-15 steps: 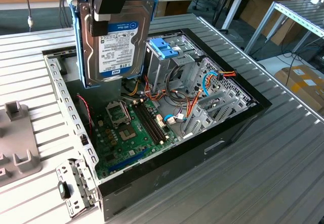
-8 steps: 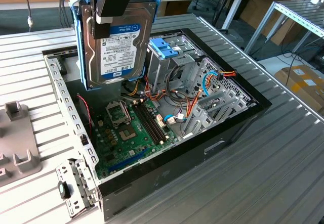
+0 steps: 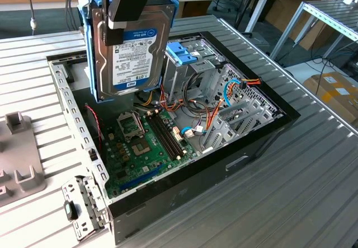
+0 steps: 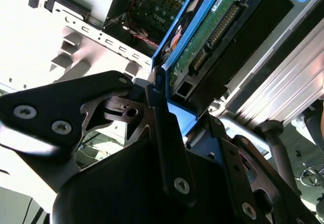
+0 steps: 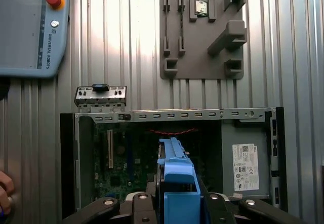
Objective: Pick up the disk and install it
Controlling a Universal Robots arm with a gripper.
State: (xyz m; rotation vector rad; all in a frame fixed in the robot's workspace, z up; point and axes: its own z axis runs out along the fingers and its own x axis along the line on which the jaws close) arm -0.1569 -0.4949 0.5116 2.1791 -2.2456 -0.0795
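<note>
The tool [image 5: 177, 206] is closed on the disk [image 3: 131, 55]. Its 2 black fingers [image 4: 163, 118] press against the drive's broad faces, so it hangs upright with its labelled metal face toward the exterior camera and the bright blue carrier framing its edges. In the second wrist view the disk's green circuit-board side and its connector row show just beside a finger. In the first wrist view the blue edge of the carrier sits between the 2 fingers. The disk touches no surface. It is held in the air above the open computer case [image 3: 254, 139], over the motherboard [image 3: 142, 144], toward the end of the case at the exterior view's left. The metal drive cage [image 3: 190, 71], topped by a blue clip [image 3: 180, 52], stands just to the exterior view's right of the disk. Orange, blue and grey cables [image 3: 232, 88] loop between the cage and the case wall at the exterior view's right. The case lies with its open side up on the ribbed aluminium table [image 3: 291, 203]. A small perforated metal bracket [image 3: 84, 209] lies on the table just beside the corner of the case nearest the exterior camera. A grey fixture plate [image 3: 17, 167] with raised blocks sits at the exterior view's left, apart from the case. In the first wrist view a grey pendant [image 5: 30, 27] with a red button lies on the table, and part of a person's hand [image 5: 4, 193] shows at the picture's edge. Beyond the table, in the exterior view, a cardboard box [image 3: 335, 91] rests on the floor.
</note>
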